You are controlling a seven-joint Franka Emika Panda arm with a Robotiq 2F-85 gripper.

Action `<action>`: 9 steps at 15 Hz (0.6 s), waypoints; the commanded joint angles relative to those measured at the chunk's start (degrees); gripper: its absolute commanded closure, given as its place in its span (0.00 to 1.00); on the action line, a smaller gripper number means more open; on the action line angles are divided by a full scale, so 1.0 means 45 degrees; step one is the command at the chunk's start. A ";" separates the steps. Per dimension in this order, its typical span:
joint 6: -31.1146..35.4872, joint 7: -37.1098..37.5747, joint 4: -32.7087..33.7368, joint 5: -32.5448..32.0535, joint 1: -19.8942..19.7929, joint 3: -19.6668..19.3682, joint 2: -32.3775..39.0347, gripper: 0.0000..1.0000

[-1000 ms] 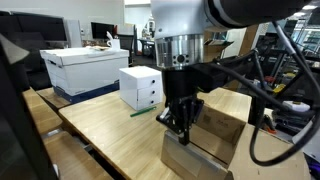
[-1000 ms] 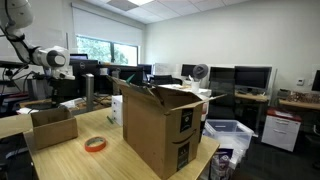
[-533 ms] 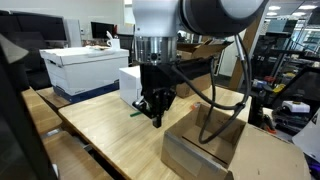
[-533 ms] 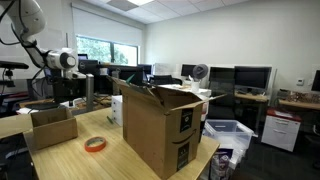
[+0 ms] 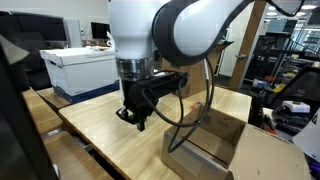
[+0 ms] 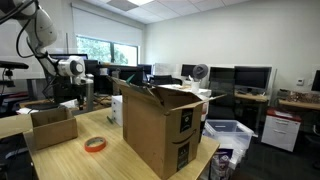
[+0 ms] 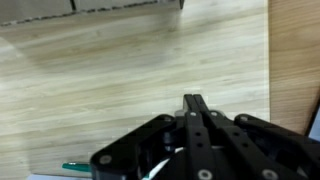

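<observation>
In the wrist view the pincer [image 7: 193,102] had its two fingers pressed flat together with nothing between them. Its tip hung over bare wood of the counter [image 7: 110,80]. A green stick-like thing [image 7: 75,165], too little of it showing to name, lay on the wood towards the lower left. A strip of the small cardboard box [image 7: 297,60] ran along the top edge, at the left.

A second earlier the pincer had stood right over that box's open top. Half a second earlier it was already clear of the rim, and now it had swung further off sideways above the counter. It had come away with nothing in its grip, while the box had stayed put, upright and open.

In an exterior view the pincer [image 5: 138,122] hung near the small cardboard box [image 5: 205,148] but apart from it, off to the side of one wall, touching neither box nor wood. Behind it a lidded white bin [image 5: 85,65] sat at the far end of the counter.

In an exterior view from across the room, the box [image 6: 50,128] sat below the arm [image 6: 68,68]. A roll of tape [image 6: 96,144] lay well apart from it, with a tall cardboard carton [image 6: 155,130] beyond that.
</observation>
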State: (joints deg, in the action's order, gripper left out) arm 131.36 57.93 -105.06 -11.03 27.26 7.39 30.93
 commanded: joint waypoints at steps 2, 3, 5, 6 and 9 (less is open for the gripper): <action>0.0193 -0.0507 0.1239 -0.0143 -0.0002 -0.0243 0.0801 0.65; 0.0103 -0.0930 0.1396 0.0002 -0.0123 -0.0144 0.0843 0.60; -0.0022 -0.0766 0.1265 0.0079 0.0060 -0.0280 0.0748 0.72; -0.0023 -0.1040 0.1340 0.0083 0.0052 -0.0274 0.0747 0.66; -0.0026 -0.1312 0.1408 0.0089 0.0059 -0.0246 0.0747 0.53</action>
State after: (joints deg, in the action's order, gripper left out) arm 131.36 52.26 -98.93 -11.04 27.04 6.80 34.22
